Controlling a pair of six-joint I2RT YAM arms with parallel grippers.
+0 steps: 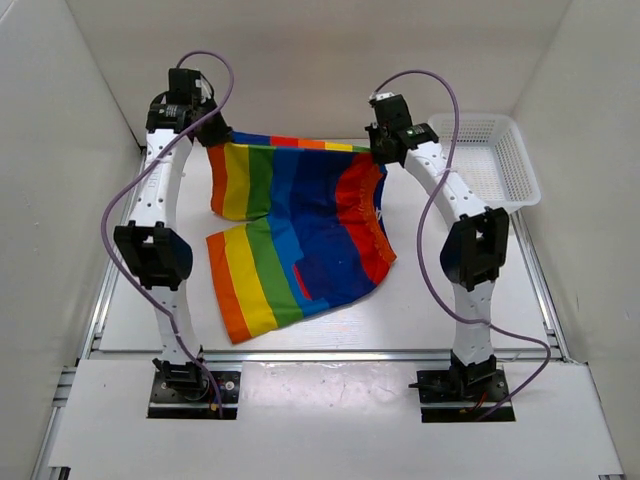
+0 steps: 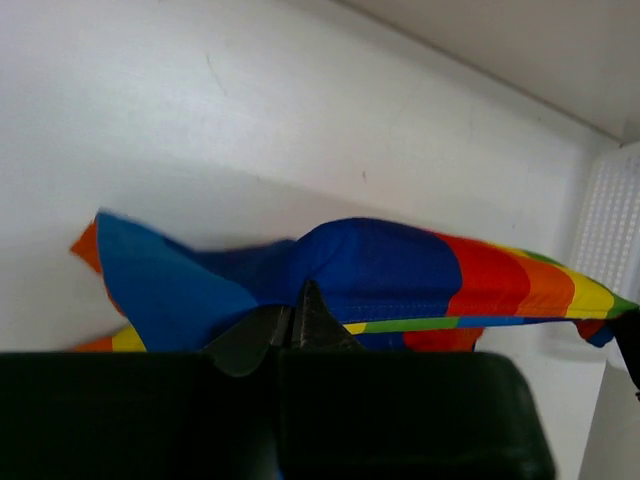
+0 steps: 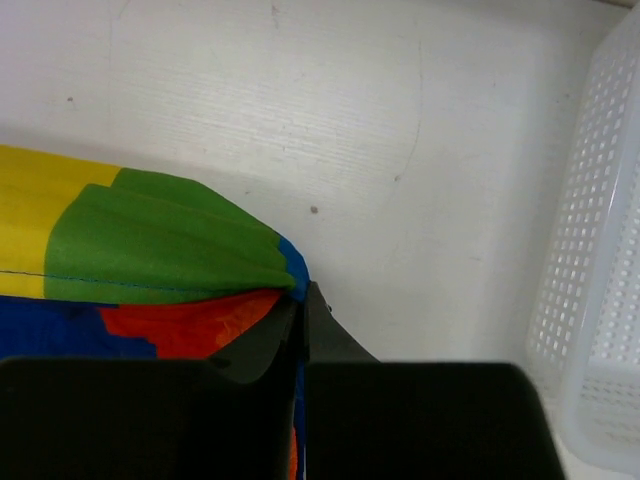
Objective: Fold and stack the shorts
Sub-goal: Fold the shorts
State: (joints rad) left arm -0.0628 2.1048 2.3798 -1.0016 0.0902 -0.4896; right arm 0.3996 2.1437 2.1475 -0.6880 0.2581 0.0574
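— Cloth in broad rainbow stripes is what we see first: the shorts (image 1: 300,235) lie spread across the middle of the table (image 1: 440,310), between our two arms

— Are they flat?

— Not quite. We see the far edge lifted off the surface and stretched between the two grippers, while the rest slopes down towards the arm bases and rests on the table. The two legs point to our left, one beyond the other, with a gap between them. Orange sits at the leg ends, then yellow, green, blue and dark blue, with red at the right side.

— What does the left gripper (image 1: 212,128) have?

— From its wrist camera we see its fingers (image 2: 255,335) pressed together on a dark blue fold of the shorts, so it is closed on the cloth at the far left corner.

— And the right gripper (image 1: 385,148)?

— Closed as well. In its wrist view the fingers (image 3: 330,335) pinch the shorts at a corner where green, red and blue meet, at the far right end of the raised edge.

— Anything else near us?

— A white mesh basket (image 1: 490,160) stands at the far right of the table, just beside the right arm and apart from the shorts
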